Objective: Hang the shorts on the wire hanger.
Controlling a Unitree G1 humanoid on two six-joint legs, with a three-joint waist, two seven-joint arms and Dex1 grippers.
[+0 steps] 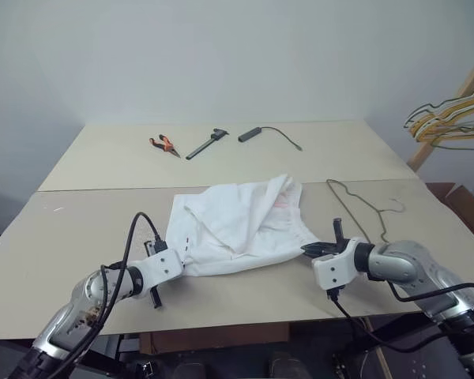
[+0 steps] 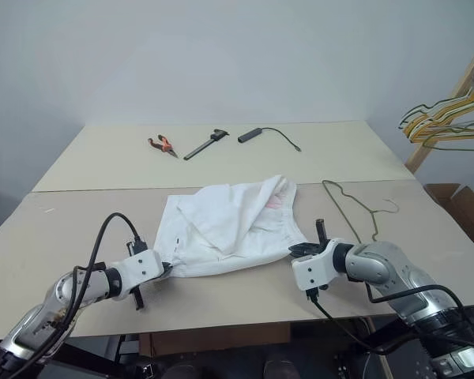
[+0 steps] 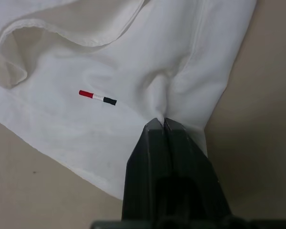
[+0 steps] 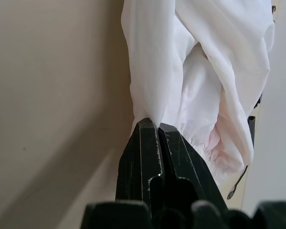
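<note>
two beige tables point(image 1: 87, 237) butted together, white wall behind; both grippers, left gripper point(image 3: 162, 125) and right gripper point(image 4: 155, 128), pinch the white shorts point(image 1: 241, 225); wire hanger point(image 1: 363, 207) beside, not touching the cloth.

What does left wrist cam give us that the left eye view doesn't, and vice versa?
Left wrist: a small red, white and navy tag on the shorts, and the fabric pinched between the shut fingers of the left gripper.
Left eye: the wire hanger lying on the table beside the shorts, the right gripper shut on their other edge, and pliers at the back.
Both: the white shorts and the left gripper's hold.
</note>
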